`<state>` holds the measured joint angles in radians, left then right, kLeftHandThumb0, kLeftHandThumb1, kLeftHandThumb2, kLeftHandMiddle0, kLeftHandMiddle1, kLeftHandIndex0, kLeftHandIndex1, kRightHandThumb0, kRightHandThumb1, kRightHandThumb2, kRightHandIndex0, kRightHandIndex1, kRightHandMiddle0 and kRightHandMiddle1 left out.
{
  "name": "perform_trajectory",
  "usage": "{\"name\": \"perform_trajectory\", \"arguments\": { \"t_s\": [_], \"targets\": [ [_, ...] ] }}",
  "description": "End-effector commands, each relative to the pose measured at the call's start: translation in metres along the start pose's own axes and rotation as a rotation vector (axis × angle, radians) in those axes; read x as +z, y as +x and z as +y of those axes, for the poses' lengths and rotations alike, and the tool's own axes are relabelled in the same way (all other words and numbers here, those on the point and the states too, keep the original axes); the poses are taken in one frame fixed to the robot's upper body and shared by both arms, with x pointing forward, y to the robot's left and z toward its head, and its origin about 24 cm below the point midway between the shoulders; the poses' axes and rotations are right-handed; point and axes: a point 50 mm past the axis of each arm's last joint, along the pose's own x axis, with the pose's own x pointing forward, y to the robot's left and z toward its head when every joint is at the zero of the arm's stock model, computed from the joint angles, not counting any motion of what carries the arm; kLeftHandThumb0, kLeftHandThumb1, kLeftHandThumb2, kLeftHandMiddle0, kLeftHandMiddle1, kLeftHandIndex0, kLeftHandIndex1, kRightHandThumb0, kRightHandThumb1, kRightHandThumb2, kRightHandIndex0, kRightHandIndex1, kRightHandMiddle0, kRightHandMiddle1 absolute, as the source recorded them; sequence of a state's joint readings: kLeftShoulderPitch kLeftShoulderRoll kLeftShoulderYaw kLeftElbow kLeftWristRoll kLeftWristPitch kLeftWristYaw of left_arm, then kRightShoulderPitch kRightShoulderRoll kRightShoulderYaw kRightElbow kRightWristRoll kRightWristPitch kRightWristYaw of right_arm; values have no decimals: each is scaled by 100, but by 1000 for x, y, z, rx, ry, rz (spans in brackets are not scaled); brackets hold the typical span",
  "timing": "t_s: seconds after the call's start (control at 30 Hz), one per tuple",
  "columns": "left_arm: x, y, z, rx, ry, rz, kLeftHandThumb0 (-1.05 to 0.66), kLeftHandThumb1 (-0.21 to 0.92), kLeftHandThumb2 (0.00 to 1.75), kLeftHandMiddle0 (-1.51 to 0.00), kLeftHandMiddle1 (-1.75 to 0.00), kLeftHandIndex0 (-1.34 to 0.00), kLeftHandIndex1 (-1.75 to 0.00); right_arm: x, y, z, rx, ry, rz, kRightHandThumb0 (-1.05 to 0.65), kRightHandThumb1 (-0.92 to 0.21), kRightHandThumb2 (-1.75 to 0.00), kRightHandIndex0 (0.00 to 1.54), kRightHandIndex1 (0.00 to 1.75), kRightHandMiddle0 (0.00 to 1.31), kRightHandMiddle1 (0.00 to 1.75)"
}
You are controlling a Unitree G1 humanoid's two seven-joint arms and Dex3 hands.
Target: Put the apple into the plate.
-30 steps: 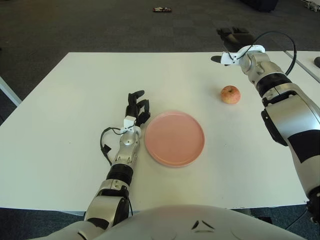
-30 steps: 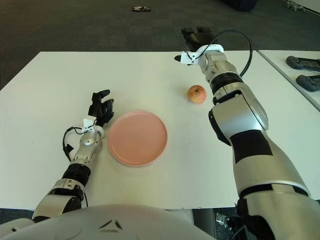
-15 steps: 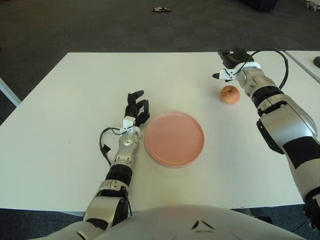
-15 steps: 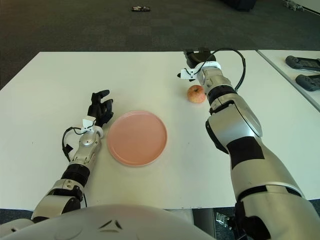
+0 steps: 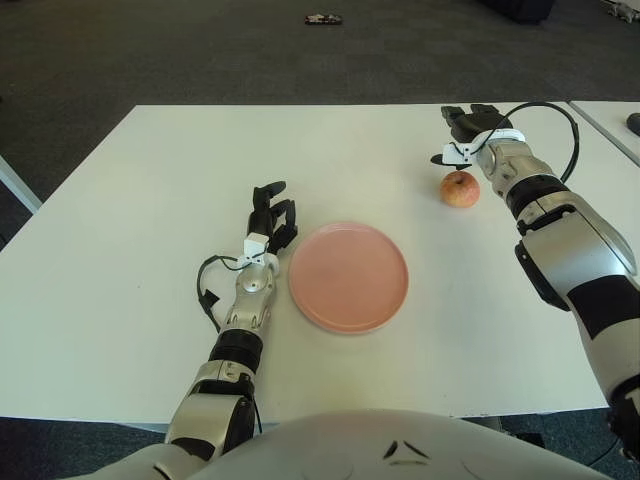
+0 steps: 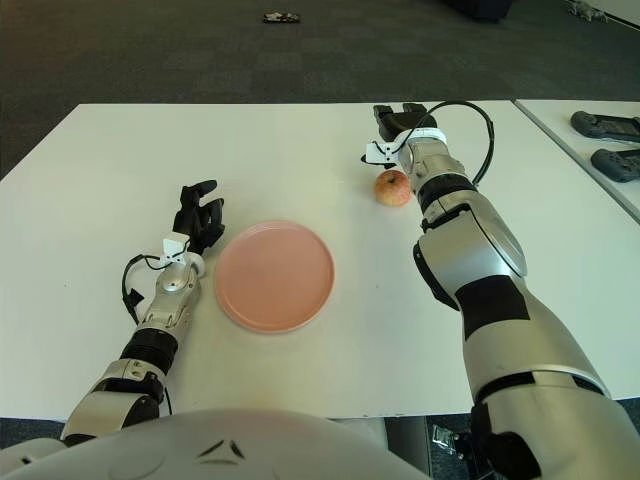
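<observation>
Office or lab: white table [image 5: 150,200], carpet-tiled floor [image 5: 200,50]

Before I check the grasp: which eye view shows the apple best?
The left eye view: the apple sits clear on the table, with the right hand just beyond it. In the right eye view the apple shows up against the right wrist. The left hand shows left of the plate.

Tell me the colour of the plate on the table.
The plate is plain pink, with no pattern; it shows best in the left eye view.
</observation>
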<state>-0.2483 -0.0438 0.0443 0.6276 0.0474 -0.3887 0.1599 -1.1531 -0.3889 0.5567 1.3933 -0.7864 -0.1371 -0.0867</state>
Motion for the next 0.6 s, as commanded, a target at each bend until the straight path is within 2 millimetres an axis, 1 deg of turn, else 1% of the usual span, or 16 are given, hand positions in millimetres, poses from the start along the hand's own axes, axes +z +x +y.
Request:
{"name": "perform_trajectory", "arguments": {
  "t_s": [0.0, 0.13, 0.23, 0.43, 0.57],
  "targets": [
    [-23, -13, 9, 33, 10, 116, -76, 92, 61, -29, -77, -4, -123, -10, -3, 7, 32, 111, 28, -105, -92, -62, 0, 0, 0, 0],
    [-23, -13, 8, 35, 8, 118, -76, 92, 60, -29, -77, -4, -123, -15, -4, 9, 63, 296, 38, -105, -92, -64, 0, 0, 0, 0],
    [-23, -13, 8, 35, 7, 119, -76, 92, 60, -29, -77, -4, -123, -16, -4, 9, 69, 355, 40, -105, -92, -65, 0, 0, 0, 0],
    [-23, -13, 9, 39, 1, 121, -76, 92, 60, -30, -78, -4, -123, -26, -7, 10, 43, 554, 56, -105, -92, -73, 0, 0, 0, 0],
    [-23, -14, 10, 40, 6, 121, -76, 92, 60, -30, -77, -4, -123, -31, -9, 13, 31, 629, 59, -105, -92, -74, 0, 0, 0, 0]
  ]
}}
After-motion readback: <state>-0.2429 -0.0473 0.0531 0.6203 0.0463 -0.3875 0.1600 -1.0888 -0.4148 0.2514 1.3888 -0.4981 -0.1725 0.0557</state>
